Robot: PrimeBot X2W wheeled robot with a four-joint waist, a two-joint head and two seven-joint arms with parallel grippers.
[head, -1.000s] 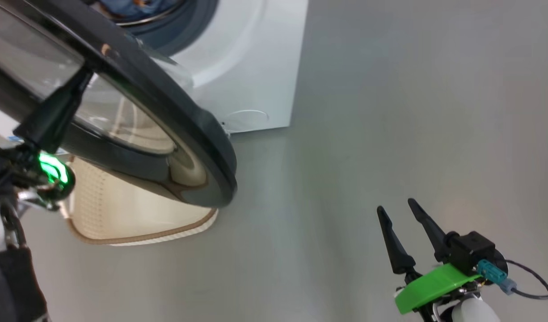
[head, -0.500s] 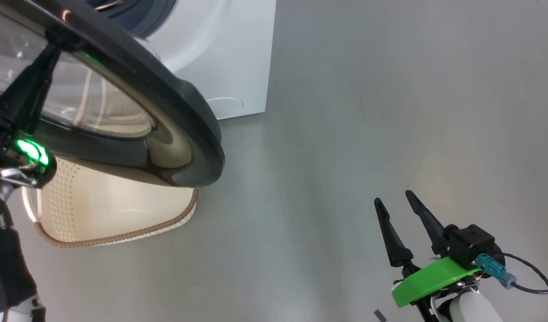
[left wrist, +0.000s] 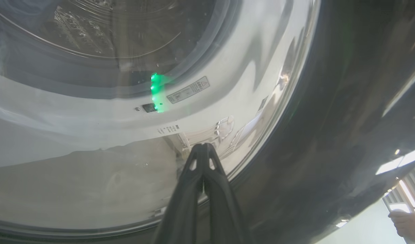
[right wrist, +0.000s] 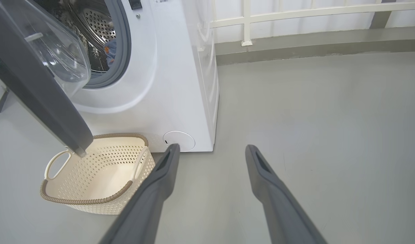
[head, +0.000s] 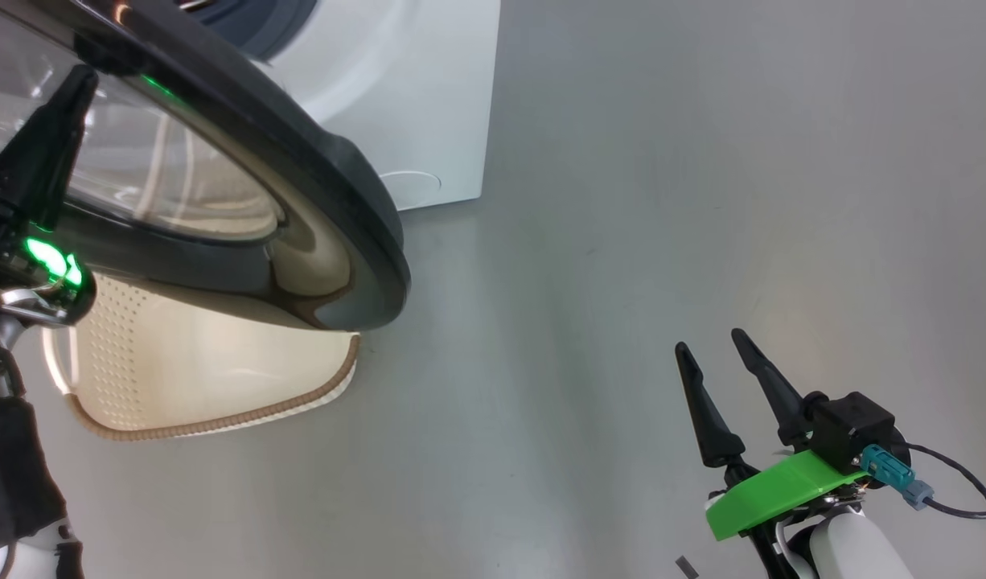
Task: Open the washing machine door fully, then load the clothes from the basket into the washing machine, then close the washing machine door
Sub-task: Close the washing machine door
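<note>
The washing machine door (head: 332, 193), black-rimmed with a glass bowl (right wrist: 60, 51), stands part open in front of the white washing machine (right wrist: 180, 84). My left gripper (left wrist: 203, 146) is shut, its tips resting against the door's glass; in the head view its dark finger (head: 51, 153) lies on the glass. A light blue piece of the clothes (right wrist: 110, 51) shows inside the steel drum. The cream basket (right wrist: 99, 173) sits on the floor below the door, with nothing showing inside. My right gripper (right wrist: 212, 147) hangs open over bare floor to the right, also at the head view's lower right (head: 710, 342).
Grey floor (head: 702, 161) stretches wide to the right of the machine. A white railing (right wrist: 295, 13) and a low kerb run along the back. A person's hand (left wrist: 407, 223) shows at the left wrist view's lower right corner.
The head camera has shifted, so machine, door and basket sit further left in view. My left gripper stays shut on the glass and has slid up-left in view. The right gripper has hardly moved.
</note>
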